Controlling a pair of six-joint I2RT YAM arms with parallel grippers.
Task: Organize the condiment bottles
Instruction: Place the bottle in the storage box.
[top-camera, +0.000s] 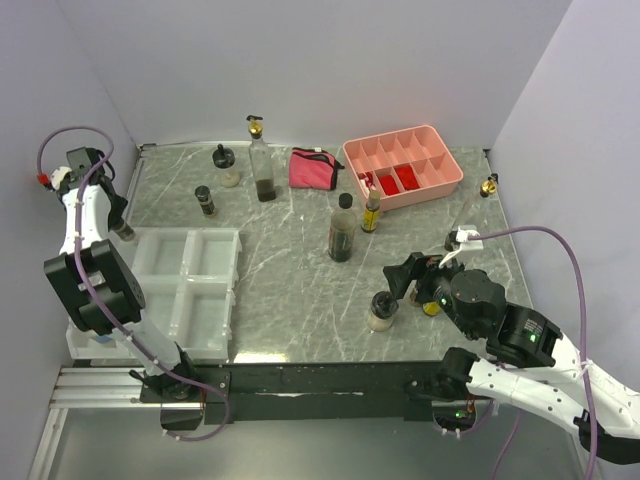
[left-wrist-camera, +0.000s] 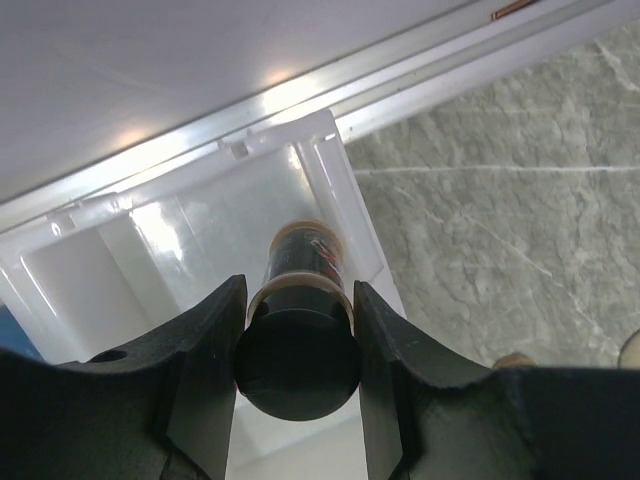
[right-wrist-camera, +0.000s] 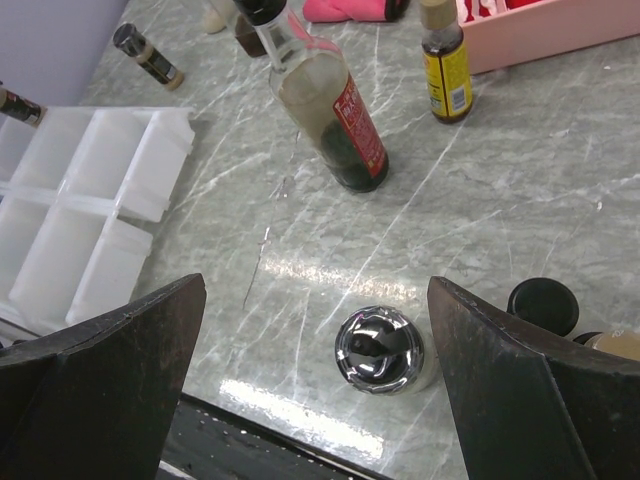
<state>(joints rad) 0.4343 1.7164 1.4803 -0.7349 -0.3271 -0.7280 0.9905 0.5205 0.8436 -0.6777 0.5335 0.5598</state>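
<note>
My left gripper (left-wrist-camera: 297, 335) is shut on a small black-lidded spice jar (left-wrist-camera: 298, 365) and holds it over the far-left compartment of the white tray (left-wrist-camera: 150, 250). From above, that gripper (top-camera: 121, 226) is at the tray's far-left corner. My right gripper (right-wrist-camera: 318, 300) is open above a silver-lidded jar (right-wrist-camera: 378, 350), which stands near the table's front edge (top-camera: 381, 312). On the marble stand a tall gold-topped bottle (top-camera: 262, 165), a dark bottle (top-camera: 342, 232), a small yellow bottle (top-camera: 372, 212) and a black-lidded jar (top-camera: 204, 200).
A pink compartment tray (top-camera: 403, 165) with red items and a pink pouch (top-camera: 313, 168) lie at the back. A round black lid (right-wrist-camera: 542, 305) sits just right of my right fingers. Small bottles stand at the right edge (top-camera: 489, 185). The white tray (top-camera: 185, 290) fills the front left.
</note>
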